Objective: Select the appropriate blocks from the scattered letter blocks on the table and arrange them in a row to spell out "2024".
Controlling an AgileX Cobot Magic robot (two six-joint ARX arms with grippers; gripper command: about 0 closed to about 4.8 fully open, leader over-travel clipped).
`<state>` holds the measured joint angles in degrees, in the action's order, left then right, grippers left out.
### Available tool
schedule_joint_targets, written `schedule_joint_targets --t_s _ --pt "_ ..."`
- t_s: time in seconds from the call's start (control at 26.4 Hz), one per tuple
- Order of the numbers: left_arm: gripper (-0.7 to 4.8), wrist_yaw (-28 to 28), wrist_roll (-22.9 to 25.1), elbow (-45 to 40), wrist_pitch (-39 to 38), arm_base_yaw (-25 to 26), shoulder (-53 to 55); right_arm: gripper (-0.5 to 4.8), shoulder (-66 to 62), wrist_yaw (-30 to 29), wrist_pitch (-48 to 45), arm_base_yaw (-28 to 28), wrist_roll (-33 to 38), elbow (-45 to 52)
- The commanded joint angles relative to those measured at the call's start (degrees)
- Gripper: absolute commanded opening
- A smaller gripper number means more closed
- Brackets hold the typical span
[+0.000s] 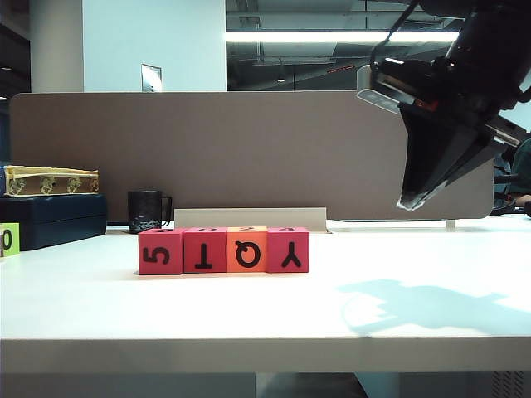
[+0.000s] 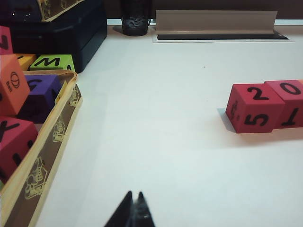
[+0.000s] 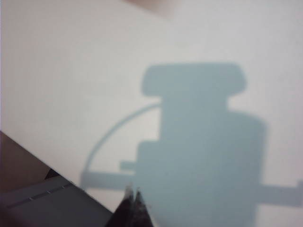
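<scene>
Four blocks stand touching in a row mid-table (image 1: pixel 83 307): a pink-red one showing 5 (image 1: pixel 160 251), a pink-red T (image 1: pixel 204 249), an orange Q (image 1: pixel 246 249) and a pink-red Y (image 1: pixel 287 249). From the left wrist view, the end block (image 2: pixel 253 109) has 2 on top and its neighbour (image 2: pixel 289 100) has 0; the rest of the row is cut off. My left gripper (image 2: pixel 135 194) is shut and empty, low over bare table well short of the row. My right gripper (image 1: pixel 412 203) hangs shut and empty above the table, right of the row; its wrist view shows the gripper (image 3: pixel 132 190) over its own shadow.
A grey-brown partition (image 1: pixel 249 149) closes the back. In front of it are a black mug (image 1: pixel 148 211) and a pale upright flap. At far left are a dark case (image 1: pixel 50 220), a lime-green cube (image 1: pixel 8 239) and a cardboard box (image 2: pixel 57 127) holding several loose letter blocks.
</scene>
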<state>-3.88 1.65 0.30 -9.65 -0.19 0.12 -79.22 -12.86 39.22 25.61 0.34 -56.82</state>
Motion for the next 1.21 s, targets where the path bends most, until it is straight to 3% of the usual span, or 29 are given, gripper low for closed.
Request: schedule_joint_targets --t_s 0.04,0.15,0.3,0.45,0.64,0.76,1.02,1.21 --pt "-0.05 -0.4 -0.2 0.0 -0.5 -0.1 0.0 -0.01 0.2 0.0 -0.7 0.1 0.0 -0.2" --pt "-0.05 -0.4 -0.2 0.0 -0.5 -0.1 0.0 -0.01 0.7 0.1 -0.7 0.1 -0.1 -0.1" --pt "-0.05 -0.4 -0.2 0.0 -0.5 -0.1 0.0 -0.01 6.9 4.7 -2.4 0.1 -8.3 -0.1" --pt "-0.05 -0.4 -0.2 0.0 -0.5 -0.1 0.0 -0.01 16.4 11.3 -13.0 -0.9 -9.3 2.9" --pt "-0.05 -0.4 -0.2 0.0 -0.5 -0.1 0.0 -0.01 26.6 11.3 -24.3 -7.3 -5.2 9.3" --pt "-0.05 -0.4 -0.2 0.0 -0.5 -0.1 0.0 -0.01 33.2 11.4 -23.9 -12.9 -6.4 12.3" --pt "-0.05 -0.2 -0.2 0.0 -0.5 -0.1 0.0 -0.01 53.3 11.9 -24.7 -22.4 -6.3 29.4" --pt "-0.05 -0.2 -0.2 0.1 -0.2 0.0 0.1 -0.01 67.8 11.3 -29.5 -25.0 -1.6 44.9"
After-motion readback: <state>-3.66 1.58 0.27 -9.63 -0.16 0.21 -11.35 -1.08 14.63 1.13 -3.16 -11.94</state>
